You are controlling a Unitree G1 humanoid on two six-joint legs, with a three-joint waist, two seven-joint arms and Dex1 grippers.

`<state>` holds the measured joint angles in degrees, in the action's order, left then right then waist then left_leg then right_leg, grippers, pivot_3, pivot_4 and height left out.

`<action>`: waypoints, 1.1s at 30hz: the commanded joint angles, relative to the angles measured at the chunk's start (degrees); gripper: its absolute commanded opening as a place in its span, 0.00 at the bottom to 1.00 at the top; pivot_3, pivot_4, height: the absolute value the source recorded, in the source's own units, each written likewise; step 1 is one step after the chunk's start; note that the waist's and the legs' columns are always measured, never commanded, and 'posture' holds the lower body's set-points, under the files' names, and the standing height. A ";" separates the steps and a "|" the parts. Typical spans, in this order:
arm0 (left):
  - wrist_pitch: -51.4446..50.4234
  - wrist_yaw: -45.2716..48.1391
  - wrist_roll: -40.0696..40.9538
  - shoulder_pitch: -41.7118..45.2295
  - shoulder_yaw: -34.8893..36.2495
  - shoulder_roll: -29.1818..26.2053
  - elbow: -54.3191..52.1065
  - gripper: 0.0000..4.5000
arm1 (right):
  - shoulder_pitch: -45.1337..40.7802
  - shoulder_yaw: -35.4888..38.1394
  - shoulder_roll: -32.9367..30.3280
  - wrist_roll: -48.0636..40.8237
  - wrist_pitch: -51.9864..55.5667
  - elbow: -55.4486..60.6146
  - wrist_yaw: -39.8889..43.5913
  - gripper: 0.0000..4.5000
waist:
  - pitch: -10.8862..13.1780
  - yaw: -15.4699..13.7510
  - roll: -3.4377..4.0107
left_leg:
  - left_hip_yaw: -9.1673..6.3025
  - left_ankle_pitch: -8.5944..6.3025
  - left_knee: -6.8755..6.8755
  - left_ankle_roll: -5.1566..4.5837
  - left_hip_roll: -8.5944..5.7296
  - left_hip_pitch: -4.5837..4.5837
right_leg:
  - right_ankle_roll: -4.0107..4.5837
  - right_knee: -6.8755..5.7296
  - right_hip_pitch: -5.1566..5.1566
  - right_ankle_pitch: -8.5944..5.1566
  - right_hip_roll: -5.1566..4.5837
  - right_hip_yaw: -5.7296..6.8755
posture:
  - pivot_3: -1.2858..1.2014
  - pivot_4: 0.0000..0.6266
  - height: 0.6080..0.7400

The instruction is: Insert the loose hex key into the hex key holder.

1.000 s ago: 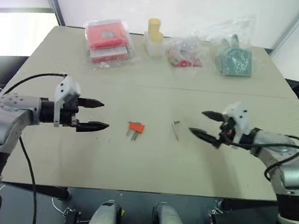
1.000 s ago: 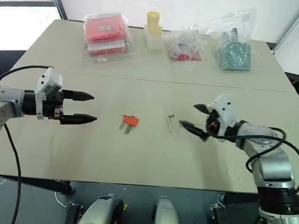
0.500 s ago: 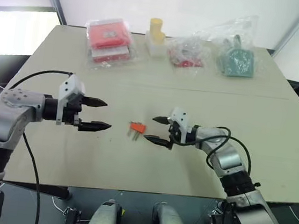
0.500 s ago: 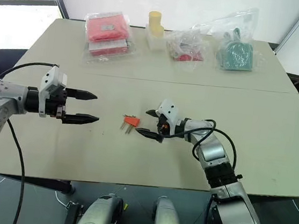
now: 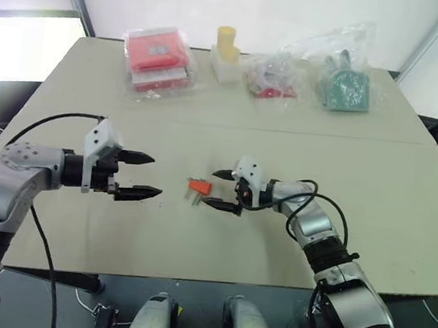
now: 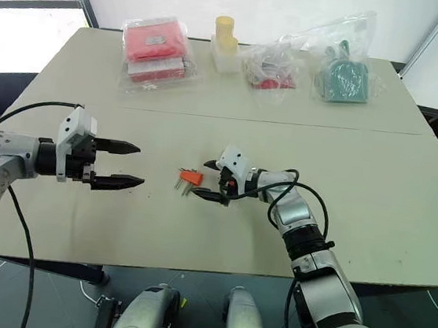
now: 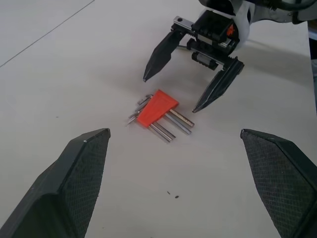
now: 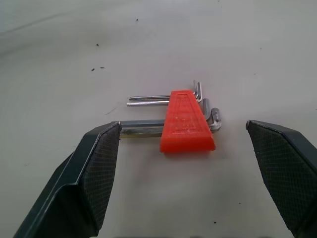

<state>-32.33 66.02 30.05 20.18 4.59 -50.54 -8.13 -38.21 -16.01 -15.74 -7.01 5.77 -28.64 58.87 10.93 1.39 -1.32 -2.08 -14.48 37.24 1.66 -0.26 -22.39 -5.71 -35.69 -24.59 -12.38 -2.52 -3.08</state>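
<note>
The hex key holder (image 5: 198,185), a small orange block with a few thin metal keys through it, lies flat mid-table. My right gripper (image 5: 210,187) is open and low over the table, pointing left. Its fingertips (image 7: 194,109) are on either side of the holder (image 7: 157,107) without touching it. In the right wrist view the holder (image 8: 185,121) lies ahead between the two spread fingers (image 8: 94,173). My left gripper (image 5: 154,176) is open and holds nothing, hovering a short way left of the holder. The loose hex key is hidden, with my right arm over the spot where it lay.
Along the table's far edge stand a bag of red packets (image 5: 158,58), a yellow cylinder on a white tub (image 5: 226,52), a bag of small red parts (image 5: 272,77) and a bag holding a teal object (image 5: 342,87). A seam (image 5: 364,139) crosses the table.
My right arm swung from the table's right side leftwards and down to the holder, covering the place where the loose hex key lay. The left gripper stayed put.
</note>
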 commanded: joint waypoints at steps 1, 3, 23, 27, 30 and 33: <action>0.10 -0.91 0.90 -0.09 2.20 -0.06 -1.95 0.98 | -1.70 0.00 1.62 0.48 -1.47 -1.46 0.29 0.93 | 0.00 0.08 0.00 | 0.00 0.00 0.00 0.00 0.00 0.00 | 0.00 -0.01 0.00 0.00 0.00 0.00 | 0.52 0.24 0.99; 0.15 -1.19 0.93 -0.15 2.18 0.05 -1.96 0.98 | -2.26 0.31 2.26 0.78 -2.22 -3.51 0.33 0.93 | 0.00 0.14 0.00 | 0.00 0.00 0.01 0.00 0.00 0.01 | 0.00 -0.05 -0.01 0.00 0.00 0.00 | 0.52 0.24 0.99; 1.23 -3.23 -0.06 2.57 1.30 2.51 1.32 0.99 | -3.35 1.15 0.92 4.87 -9.86 -2.39 -1.35 0.22 | 0.01 1.15 0.02 | -0.03 0.00 0.05 0.00 -0.03 0.10 | 0.00 -0.32 -0.01 0.00 -0.02 -0.01 | 0.52 0.24 0.99; -0.49 -3.30 1.43 5.25 2.33 3.49 5.42 0.99 | -4.59 0.97 -3.17 8.70 -17.47 6.09 -3.32 0.22 | 0.02 1.13 0.03 | -0.03 0.00 0.07 0.00 -0.04 0.06 | 0.00 -0.32 -0.04 0.00 -0.06 0.00 | 0.52 0.24 0.99; -2.02 -3.36 2.72 9.49 2.88 4.92 9.98 0.99 | -5.67 0.62 -6.23 12.22 -24.00 9.98 -5.54 0.22 | 0.04 1.14 -0.01 | -0.04 0.00 0.07 0.00 -0.12 0.06 | -0.01 -0.33 -0.05 0.00 -0.03 0.02 | 0.52 0.24 0.99; -3.11 -2.33 3.58 14.53 2.39 6.78 14.95 0.99 | -6.92 0.97 -8.33 15.54 -31.08 11.43 -9.01 0.22 | 0.04 1.20 -0.01 | -0.04 0.00 0.06 0.00 -0.12 0.07 | -0.01 -0.35 -0.06 0.00 -0.01 0.01 | 0.52 0.24 0.99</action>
<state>-34.90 63.01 32.22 32.13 5.58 -44.21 5.10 -43.45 -15.61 -23.17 6.55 -20.29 -19.78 52.28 10.97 2.58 -1.33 -2.12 -14.48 37.30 1.66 -0.39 -22.32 -5.71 -36.04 -24.65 -12.38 -2.53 -3.07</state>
